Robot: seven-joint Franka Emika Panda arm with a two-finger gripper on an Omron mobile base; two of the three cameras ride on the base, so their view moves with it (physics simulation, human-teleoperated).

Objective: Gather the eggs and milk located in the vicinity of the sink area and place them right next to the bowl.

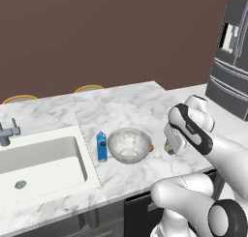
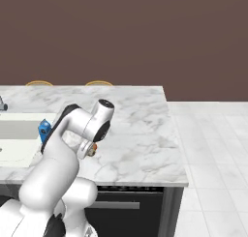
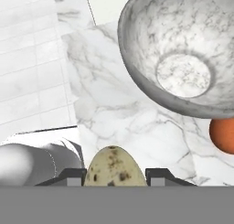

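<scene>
**Egg in the claw, close to the bowl**

You are in the carrying step: the claw [image 3: 116, 175] is closed on the egg [image 3: 115, 167], which sits speckled between the two dark tips in the hand view. The bowl [image 1: 129, 145] stands on the table [image 1: 126, 105], and the claw hangs just beside it, on the side away from the sink [image 1: 38, 158]. The milk [image 1: 101, 146] already stands upright against the bowl, between the bowl and the sink, so I judge that only the egg is left to place.

For the next move, you need to lower the egg onto the bare marble just beside the bowl and release it gently, because an egg can roll. Keep away from the other, orange egg [image 3: 223, 135], which lies touching or nearly touching the bowl's rim on the claw's side.

From the base views the egg is mostly hidden by the hand. How high the egg is above the table, I cannot tell. In the right base view the arm covers the bowl.
</scene>
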